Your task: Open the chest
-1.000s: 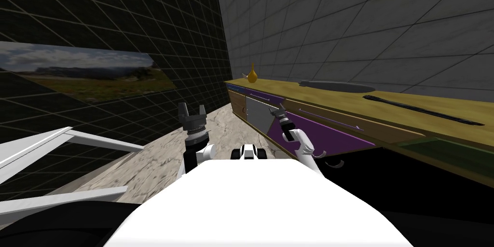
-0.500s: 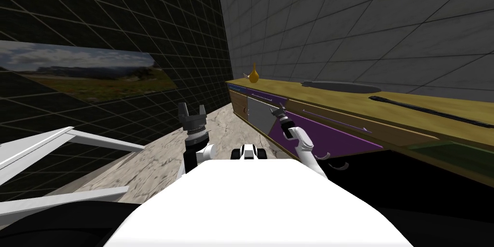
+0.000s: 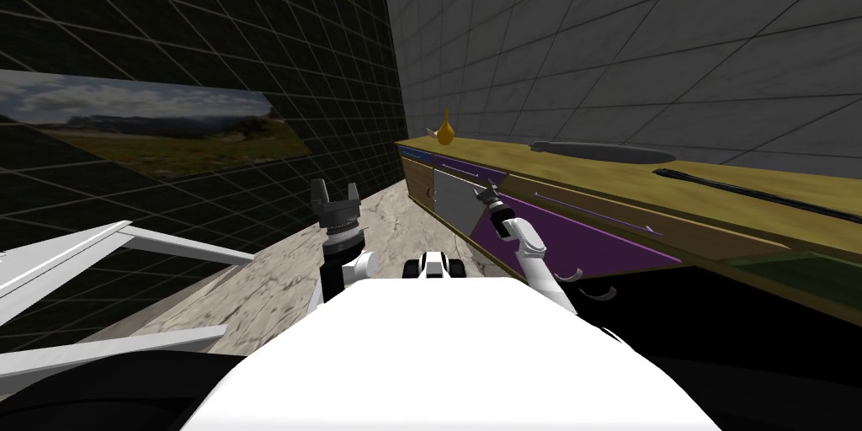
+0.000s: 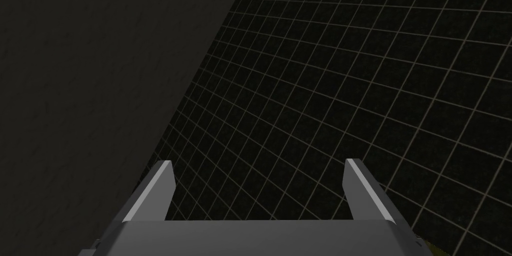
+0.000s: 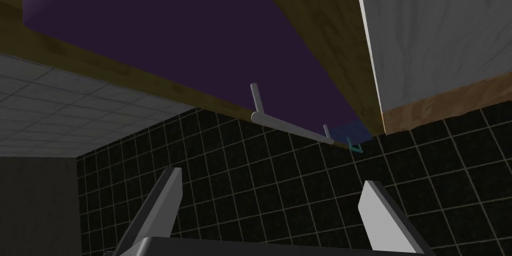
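Note:
The chest (image 3: 581, 236) is a long low wooden unit along the right wall, with purple drawer fronts and a grey panel (image 3: 454, 203). My right gripper (image 3: 486, 191) is open and hangs just in front of it, where the grey panel meets a purple front. In the right wrist view a thin grey bar handle (image 5: 290, 128) on a purple drawer front (image 5: 200, 33) lies a short way beyond the open right gripper (image 5: 271, 178), not touching it, with the grey panel (image 5: 435, 33) beside it. My left gripper (image 3: 336, 194) is held up in front of my chest, open and empty (image 4: 257, 168).
On the chest's top stand a yellow vase (image 3: 444, 128), a dark oval dish (image 3: 602, 151) and a long dark strip (image 3: 758, 186). A white frame (image 3: 126, 241) lies low on the left. The marble floor (image 3: 278, 283) runs ahead to dark tiled walls. A black area (image 3: 724, 333) sits under the chest's near end.
The whole picture has shifted slightly left to right, so I have moved a little. My right forearm has swung slightly rightward, its gripper staying at the chest's front. The left arm is unchanged.

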{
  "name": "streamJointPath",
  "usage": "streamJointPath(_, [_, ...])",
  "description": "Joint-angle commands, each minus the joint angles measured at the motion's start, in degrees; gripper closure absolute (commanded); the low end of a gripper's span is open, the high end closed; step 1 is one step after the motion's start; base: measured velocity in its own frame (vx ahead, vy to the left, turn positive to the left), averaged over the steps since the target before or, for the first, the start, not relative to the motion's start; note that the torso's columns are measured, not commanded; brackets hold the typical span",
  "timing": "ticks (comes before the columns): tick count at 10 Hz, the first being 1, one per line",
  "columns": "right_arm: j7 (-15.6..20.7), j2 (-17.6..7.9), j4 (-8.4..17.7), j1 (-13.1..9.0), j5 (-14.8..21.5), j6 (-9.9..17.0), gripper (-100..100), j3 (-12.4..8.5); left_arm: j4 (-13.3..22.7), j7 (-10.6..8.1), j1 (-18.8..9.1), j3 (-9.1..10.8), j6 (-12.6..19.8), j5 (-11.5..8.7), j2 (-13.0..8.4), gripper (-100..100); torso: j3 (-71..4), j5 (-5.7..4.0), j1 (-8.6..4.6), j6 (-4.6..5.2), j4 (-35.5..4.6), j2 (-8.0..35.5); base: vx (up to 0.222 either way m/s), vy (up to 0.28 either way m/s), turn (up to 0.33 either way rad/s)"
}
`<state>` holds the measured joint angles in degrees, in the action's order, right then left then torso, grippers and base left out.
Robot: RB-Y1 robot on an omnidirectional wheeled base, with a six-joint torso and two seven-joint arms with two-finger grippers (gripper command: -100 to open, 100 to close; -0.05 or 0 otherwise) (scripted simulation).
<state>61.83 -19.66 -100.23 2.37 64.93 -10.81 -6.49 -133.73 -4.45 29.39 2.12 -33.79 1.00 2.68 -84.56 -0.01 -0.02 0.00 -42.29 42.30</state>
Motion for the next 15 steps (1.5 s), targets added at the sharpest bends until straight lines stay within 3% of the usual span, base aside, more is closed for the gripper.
streamJointPath(1, [3.3, -0.9, 1.6, -1.2, 2.8, 0.8, -100, -0.2, 0.0, 0.00, 0.0, 0.00, 0.0, 0.0, 0.0, 0, 0.0, 0.01, 0.05, 0.00, 0.0, 0.0, 0.017, 0.034, 0.003])
streamJointPath(9, [14.2, -4.9, 7.1, -5.6, 12.8, 3.4, -100, -0.9, 0.0, 0.00, 0.0, 0.00, 0.0, 0.0, 0.0, 0, 0.0, 0.00, -0.02, 0.00, 0.0, 0.0, 0.016, 0.037, 0.008])
streamJointPath(10, [13.3, -4.7, 6.8, -5.4, 12.1, 3.2, -100, -0.8, 0.0, 0.00, 0.0, 0.00, 0.0, 0.0, 0.0, 0, 0.0, 0.00, -0.01, 0.01, 0.0, 0.0, 0.004, 0.011, 0.001])
streamJointPath(12, [11.7, -7.6, 8.2, -6.6, 11.4, 2.9, -100, -1.3, 0.0, 0.00, 0.0, 0.00, 0.0, 0.0, 0.0, 0, -0.1, 0.03, 0.11, 0.00, 0.0, -0.1, 0.072, 0.059, 0.001])
streamJointPath(13, [11.4, -7.7, 7.1, -5.7, 11.7, 3.6, -100, -0.6, 0.0, 0.00, 0.0, 0.00, 0.0, 0.0, 0.0, 0, -0.1, 0.04, 0.13, -0.01, 0.1, -0.2, 0.043, 0.027, -0.002])
streamJointPath(14, [12.6, -6.2, 7.5, -6.0, 11.8, 3.1, 100, -1.0, 0.0, 0.00, 0.0, 0.00, 0.0, 0.0, 0.0, 0, 0.0, -0.01, -0.03, 0.00, 0.0, 0.0, -0.011, -0.012, 0.002])
streamJointPath(15, [13.3, -5.0, 6.9, -5.5, 12.2, 3.3, 100, -0.8, 0.0, 0.00, 0.0, 0.00, 0.0, 0.0, 0.0, 0, 0.1, -0.05, -0.15, 0.01, 0.0, 0.2, -0.039, -0.049, 0.001])
